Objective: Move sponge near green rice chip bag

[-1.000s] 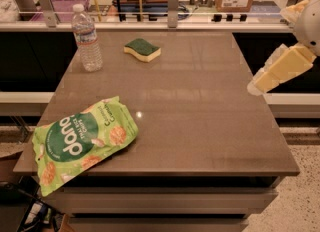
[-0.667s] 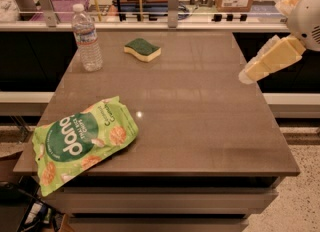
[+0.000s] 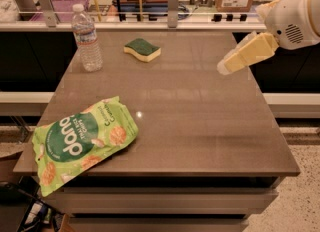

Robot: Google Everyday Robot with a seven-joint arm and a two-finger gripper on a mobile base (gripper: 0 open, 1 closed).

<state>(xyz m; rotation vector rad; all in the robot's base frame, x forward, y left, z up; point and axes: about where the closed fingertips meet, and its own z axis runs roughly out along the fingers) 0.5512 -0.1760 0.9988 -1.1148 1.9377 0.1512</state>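
The jaws have swung left, over the table's (image 3: pixel 200 126) right edge.

Sponge (image 3: pixel 142 49): dark green top, pale yellow foam; flat, 12 o'clock on surface (image 3: pixel 200 126).
Green rice chip bag (image 3: pixel 80 141): light green pouch, face up, 8 o'clock, overhanging surface edge.
Gripper (image 3: pixel 225 66): above 2 o'clock edge, apart from both.

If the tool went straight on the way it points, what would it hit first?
Probably the bare table, though depth is unclear. The tool, above the table's right edge, points down-left, a line passing nearer the camera than the sponge.
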